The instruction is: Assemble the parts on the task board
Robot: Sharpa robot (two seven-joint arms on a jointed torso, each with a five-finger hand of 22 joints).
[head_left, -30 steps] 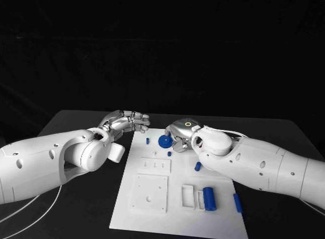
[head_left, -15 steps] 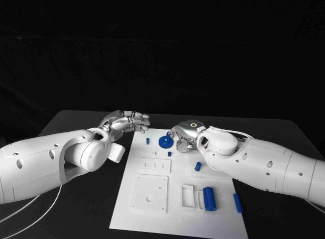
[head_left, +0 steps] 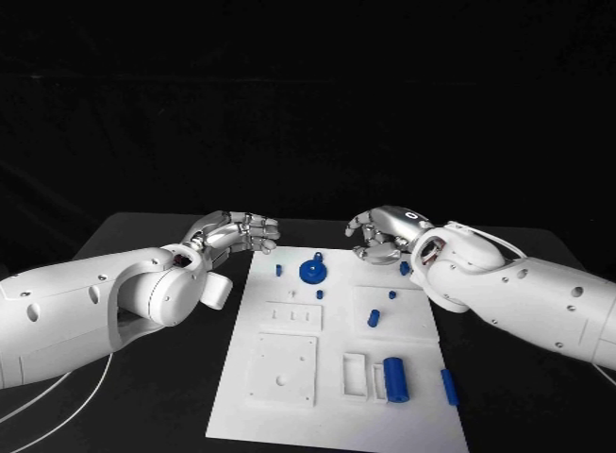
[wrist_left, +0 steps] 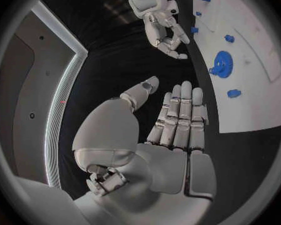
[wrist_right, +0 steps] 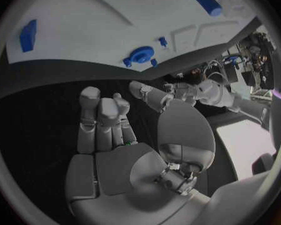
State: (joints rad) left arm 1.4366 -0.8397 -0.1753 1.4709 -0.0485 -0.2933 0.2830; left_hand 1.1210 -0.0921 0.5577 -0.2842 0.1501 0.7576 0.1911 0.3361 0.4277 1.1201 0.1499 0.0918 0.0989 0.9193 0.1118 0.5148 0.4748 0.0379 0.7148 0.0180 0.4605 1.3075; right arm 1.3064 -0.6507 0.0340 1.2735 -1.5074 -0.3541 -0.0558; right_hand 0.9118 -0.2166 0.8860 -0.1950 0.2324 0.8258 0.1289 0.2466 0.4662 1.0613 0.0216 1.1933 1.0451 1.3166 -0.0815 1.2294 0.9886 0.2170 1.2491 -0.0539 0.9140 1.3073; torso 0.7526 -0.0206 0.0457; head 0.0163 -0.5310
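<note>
The task board [head_left: 338, 377] lies in the middle of the counter [head_left: 144, 236], running from its near edge toward the far one, with the blue parts spread over it. A blue gear [head_left: 312, 272] stands seated near the board's far edge with small pegs [head_left: 279, 269] beside it; a short pin [head_left: 374, 318] sits mid-board, and a blue cylinder [head_left: 394, 377] and a slim bar [head_left: 449, 386] lie toward the board's near right corner. The left hand [head_left: 234, 231] hovers just off the board's far left corner, released, its fingers loosely curled around nothing. The right hand [head_left: 384, 234] hangs above the board's far right corner, also empty with fingers apart, drawing back to the right.
</note>
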